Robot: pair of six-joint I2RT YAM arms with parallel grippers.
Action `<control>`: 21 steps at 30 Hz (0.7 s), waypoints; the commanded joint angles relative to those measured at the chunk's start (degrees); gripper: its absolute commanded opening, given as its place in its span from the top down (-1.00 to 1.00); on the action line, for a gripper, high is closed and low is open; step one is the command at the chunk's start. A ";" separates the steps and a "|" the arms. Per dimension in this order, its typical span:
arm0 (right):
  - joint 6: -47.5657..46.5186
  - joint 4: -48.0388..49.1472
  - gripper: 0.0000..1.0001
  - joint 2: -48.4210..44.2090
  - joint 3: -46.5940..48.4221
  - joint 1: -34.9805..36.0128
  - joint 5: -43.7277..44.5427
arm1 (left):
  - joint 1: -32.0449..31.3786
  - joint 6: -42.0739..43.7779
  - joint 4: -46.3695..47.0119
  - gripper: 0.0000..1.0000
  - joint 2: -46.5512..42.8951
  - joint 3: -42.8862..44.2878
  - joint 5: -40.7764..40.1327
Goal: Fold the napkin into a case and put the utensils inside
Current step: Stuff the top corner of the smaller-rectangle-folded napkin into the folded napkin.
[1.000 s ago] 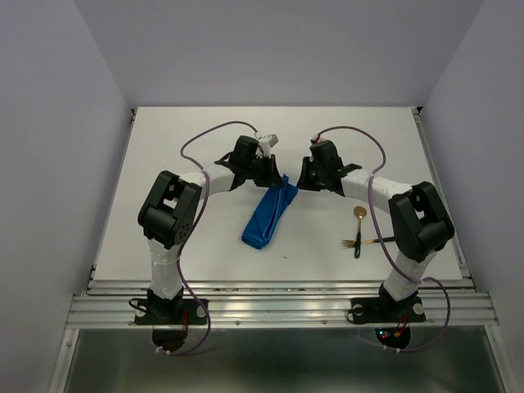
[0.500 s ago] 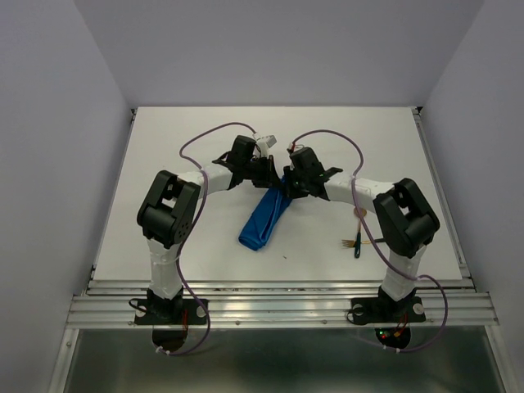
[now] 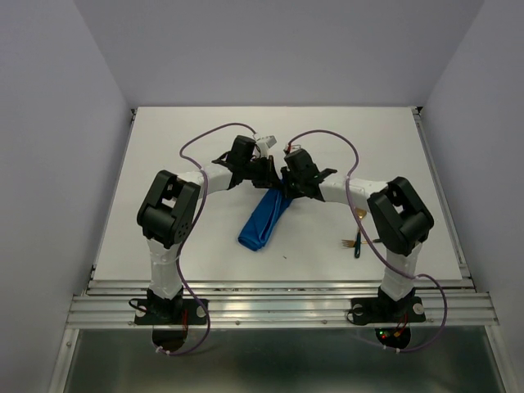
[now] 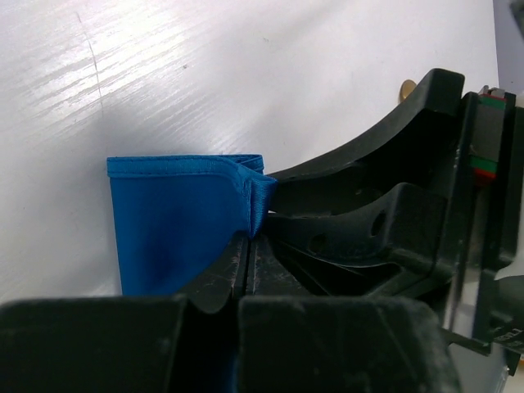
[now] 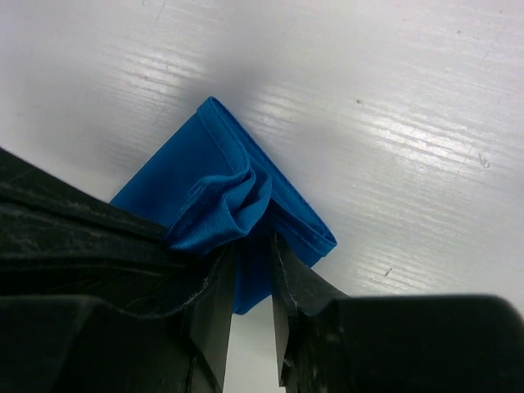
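Both hands meet at the far end of the folded napkin.
The cloth lies as a narrow slanted strip mid-bench (already case-shaped). The left hand, fingers together, holds up the bunched upper layer at the far end. The right hand has its fingers slightly apart with the lower layer between them, likely to lift open a mouth; whether it truly grips I cannot tell. The utensils lie well apart to the right, not yet inside.
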 commanded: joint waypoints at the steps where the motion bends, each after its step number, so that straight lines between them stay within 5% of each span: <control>1: -1.12 2.42 0.42 2.16 3.36 1.85 3.14 | 0.03 -0.12 -0.08 1.00 -1.96 1.03 1.58; 6: -0.50 4.18 0.44 2.78 2.22 2.37 6.12 | 0.03 -0.04 -0.17 1.00 -2.05 0.94 2.02; 13: 0.90 4.88 0.81 2.61 1.69 2.37 10.26 | 0.03 0.14 -0.52 1.00 -2.23 0.77 2.02; 21: 1.61 4.80 0.99 1.99 1.78 2.37 9.82 | 0.30 3.39 -6.76 1.00 -3.37 1.64 -0.44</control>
